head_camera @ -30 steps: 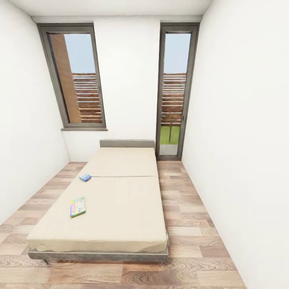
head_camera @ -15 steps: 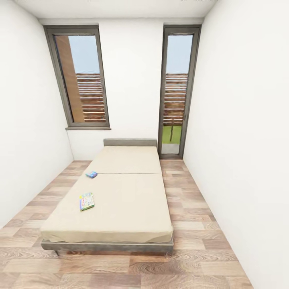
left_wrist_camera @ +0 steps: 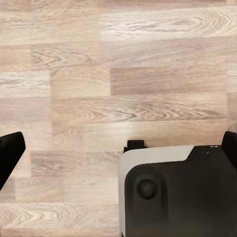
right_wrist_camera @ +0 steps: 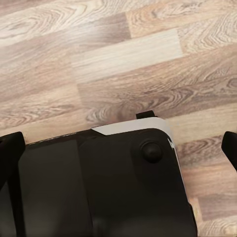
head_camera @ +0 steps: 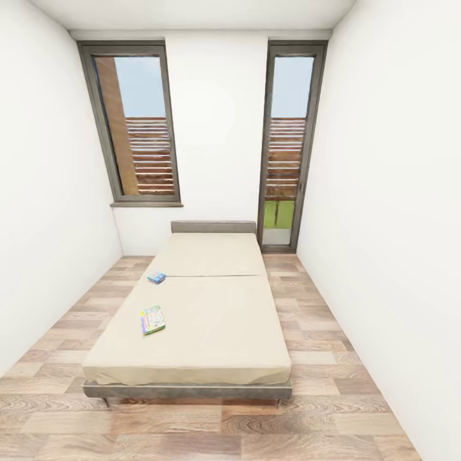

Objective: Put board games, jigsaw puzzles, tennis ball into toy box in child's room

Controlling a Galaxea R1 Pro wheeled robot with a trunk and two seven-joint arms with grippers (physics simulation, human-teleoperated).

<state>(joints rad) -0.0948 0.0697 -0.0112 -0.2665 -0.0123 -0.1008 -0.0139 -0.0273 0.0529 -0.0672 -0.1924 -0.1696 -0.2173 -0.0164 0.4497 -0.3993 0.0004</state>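
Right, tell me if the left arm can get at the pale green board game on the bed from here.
Probably not yet: the pale green board game lies well up the bed, with bare floor before it, and the left tool points down at floorboards.

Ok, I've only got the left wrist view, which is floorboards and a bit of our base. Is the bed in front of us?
Observer: Yes. In the head view the bed is straight ahead, foot end towards us.
Operator: Any games on it?
Observer: Two. The nearer is the pale green multicoloured box, lying flat close to the bed's left edge.
Operator: And the other?
Observer: The small blue box is farther up the same side, by the seam across the mattress.
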